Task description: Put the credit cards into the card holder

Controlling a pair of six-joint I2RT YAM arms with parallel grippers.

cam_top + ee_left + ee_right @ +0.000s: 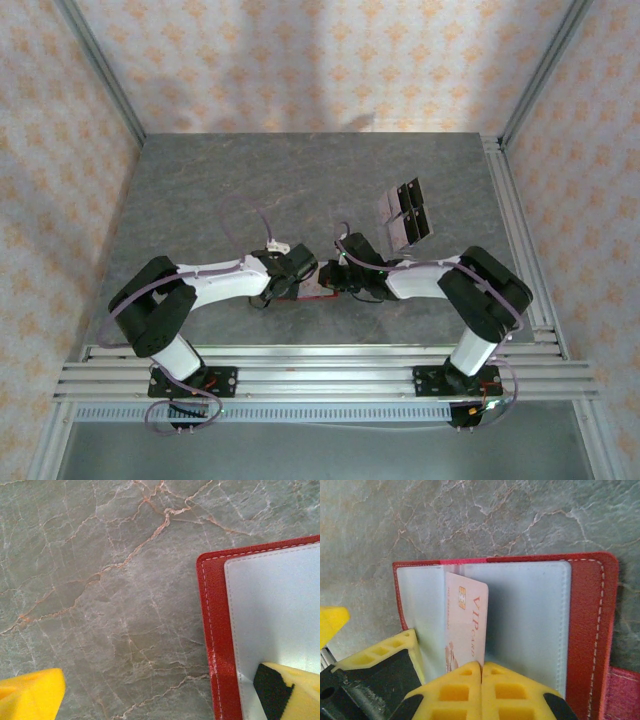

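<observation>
card holder (590, 630): 1, open
inserted card (470, 620): 1
loose cards (405, 213): count unclear
left gripper (155, 697): spread wide
right gripper (481, 680): clenched, tips at card

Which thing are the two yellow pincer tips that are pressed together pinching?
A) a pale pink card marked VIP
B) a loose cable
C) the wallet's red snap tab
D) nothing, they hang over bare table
A: in the right wrist view, the right pincer is shut on the lower edge of the VIP card, which lies over the pale lining of the open red card holder.
</observation>
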